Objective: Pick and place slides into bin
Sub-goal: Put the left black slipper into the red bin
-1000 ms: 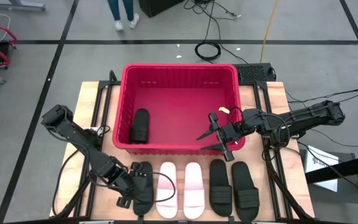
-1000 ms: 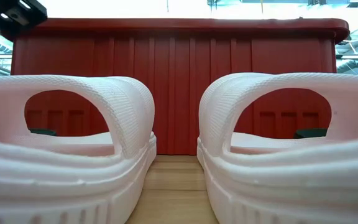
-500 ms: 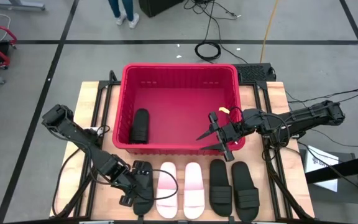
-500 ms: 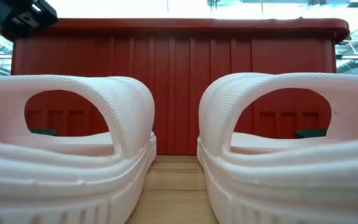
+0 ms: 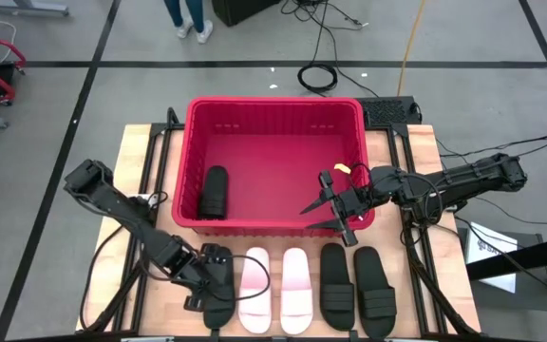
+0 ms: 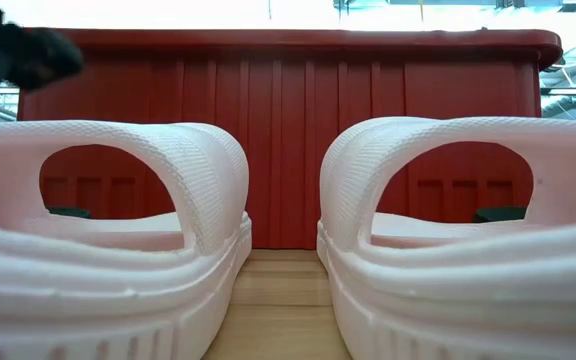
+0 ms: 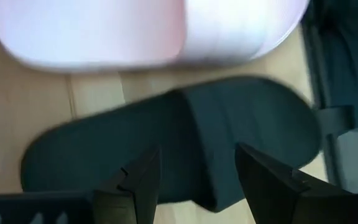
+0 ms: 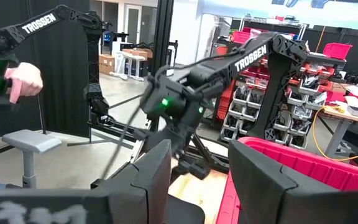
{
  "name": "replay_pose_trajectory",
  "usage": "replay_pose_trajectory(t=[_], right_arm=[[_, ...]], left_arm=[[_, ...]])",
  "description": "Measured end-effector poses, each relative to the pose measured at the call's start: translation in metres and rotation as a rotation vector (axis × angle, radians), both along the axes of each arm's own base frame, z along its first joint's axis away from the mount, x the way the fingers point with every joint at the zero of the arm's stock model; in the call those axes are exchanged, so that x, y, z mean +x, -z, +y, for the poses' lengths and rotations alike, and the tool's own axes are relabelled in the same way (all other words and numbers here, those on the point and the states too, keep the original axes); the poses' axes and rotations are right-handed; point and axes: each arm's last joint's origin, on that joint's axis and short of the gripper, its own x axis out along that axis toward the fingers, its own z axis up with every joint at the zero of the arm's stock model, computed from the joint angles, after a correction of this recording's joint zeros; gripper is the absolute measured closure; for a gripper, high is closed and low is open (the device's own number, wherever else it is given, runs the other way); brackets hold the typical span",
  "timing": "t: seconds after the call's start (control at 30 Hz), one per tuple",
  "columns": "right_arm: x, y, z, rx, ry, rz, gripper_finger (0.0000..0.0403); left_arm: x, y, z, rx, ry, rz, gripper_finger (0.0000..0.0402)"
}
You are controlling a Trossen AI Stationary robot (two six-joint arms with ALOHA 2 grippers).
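The red bin [image 5: 275, 163] holds one black slide [image 5: 214, 192], and the right gripper [image 5: 335, 211] hangs spread and empty above its front right corner. Five slides lie before the bin; the left gripper [image 7: 197, 180], fingers [image 7: 138, 183] released, straddles the leftmost black slide [image 7: 166, 146], with a pale pink slide [image 7: 148, 31] just beyond the fingertips.

We see even, bright overhead light with only soft shadows beside the bin [image 5: 275, 163]. At bench height the pale slides [image 6: 108, 240] nearest the camera are soft and swollen, and white glare burns above the bin's rim. The left wrist view is smeared with blur across the black slide [image 7: 173, 146].
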Motion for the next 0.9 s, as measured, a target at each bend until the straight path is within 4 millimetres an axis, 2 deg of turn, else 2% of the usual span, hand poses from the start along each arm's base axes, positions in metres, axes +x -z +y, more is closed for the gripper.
replay_pose_trajectory(t=[0.13, 0.37, 0.6, 0.8, 0.9], right_arm=[[0.000, 0.000, 0.000, 0.000, 0.001, 0.000, 0.0250], [0.000, 0.000, 0.000, 0.000, 0.001, 0.000, 0.0250], [0.000, 0.000, 0.000, 0.000, 0.001, 0.001, 0.0250], [0.000, 0.000, 0.000, 0.000, 0.001, 0.001, 0.0250], [0.000, 0.000, 0.000, 0.000, 0.001, 0.001, 0.0250]], left_arm=[[-0.002, 0.015, 0.005, -0.071, 0.003, 0.049, 0.0204], [0.000, 0.024, 0.004, -0.224, 0.038, 0.051, 0.0204], [0.000, 0.039, 0.012, -0.283, 0.020, 0.052, 0.0204], [0.002, 0.040, 0.013, -0.304, 0.062, 0.017, 0.0207], [0.004, 0.038, 0.012, -0.321, 0.095, -0.022, 0.0225]])
